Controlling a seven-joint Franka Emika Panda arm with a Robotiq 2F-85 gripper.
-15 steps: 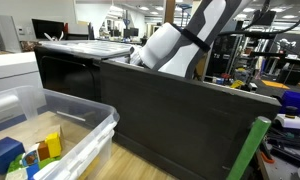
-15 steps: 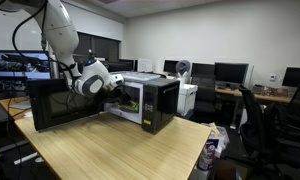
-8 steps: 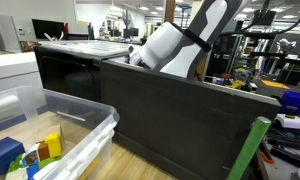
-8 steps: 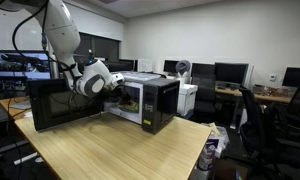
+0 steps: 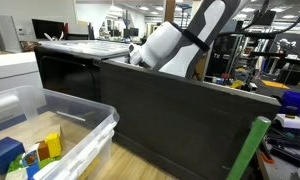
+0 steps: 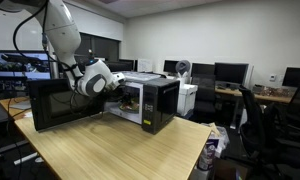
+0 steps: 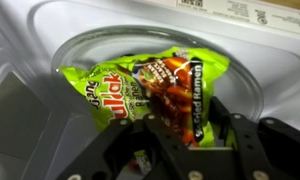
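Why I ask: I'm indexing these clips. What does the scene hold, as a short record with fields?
place: office, microwave on a table
door: open
arm: reaches into the microwave
tool: jaws either side of the bag, grip unclear
bag: green snack bag, lying on the turntable
nearby: clear bin with coloured blocks

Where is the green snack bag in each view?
In an exterior view: hidden behind the open microwave door.
In an exterior view: visible inside the microwave.
Wrist view: snack bag centre frame, on the glass turntable.
Shared landmark: the microwave door, in both exterior views.
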